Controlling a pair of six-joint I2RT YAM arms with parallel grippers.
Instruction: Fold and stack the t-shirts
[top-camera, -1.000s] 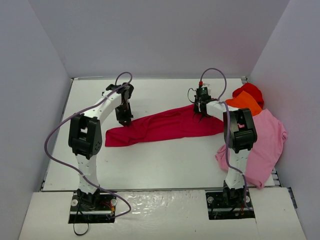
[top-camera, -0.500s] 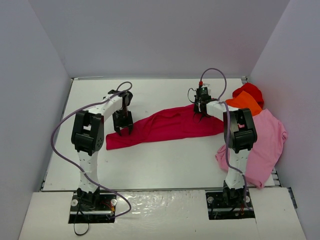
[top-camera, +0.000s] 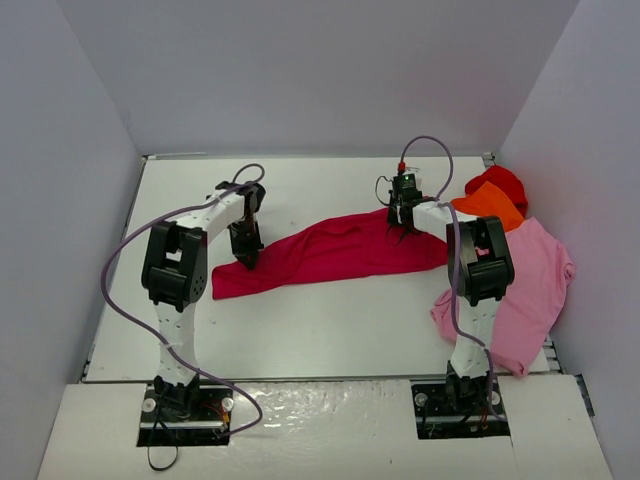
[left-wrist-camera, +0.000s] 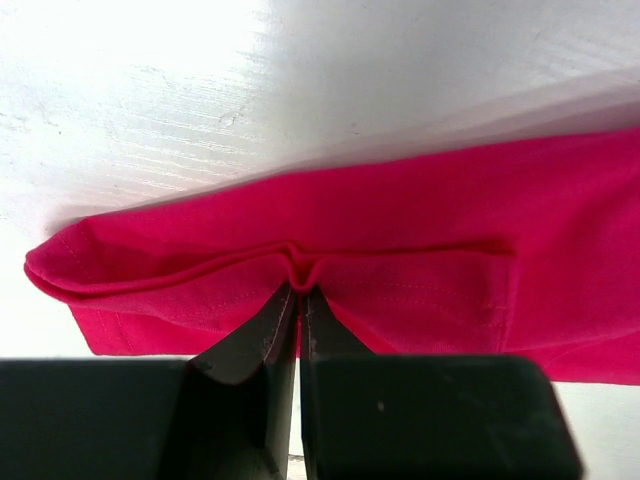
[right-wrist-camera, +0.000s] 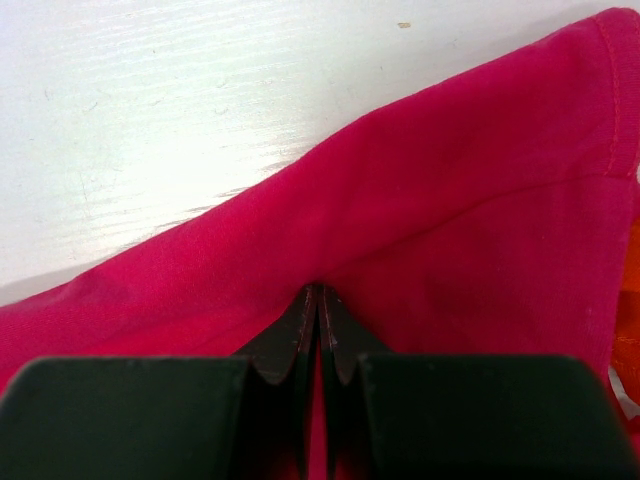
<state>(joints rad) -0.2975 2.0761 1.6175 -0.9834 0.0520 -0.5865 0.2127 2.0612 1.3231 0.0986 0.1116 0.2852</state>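
Frankly, you're early on. Your left fingers pinch a ridge at the left end of the crimson shirt, which lies in a long band across the desk. Your right fingers nip its other end. Nothing looks stacked: the orange shirt, bright red shirt and pink shirt lie heaped at the right.

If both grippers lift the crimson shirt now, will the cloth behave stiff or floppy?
Probably floppy: the crimson shirt lies in soft folds and puckers where the left gripper pinches it. Its middle would likely sag between that grip and the right gripper. It seems light, as a narrow pinch gathers it easily.
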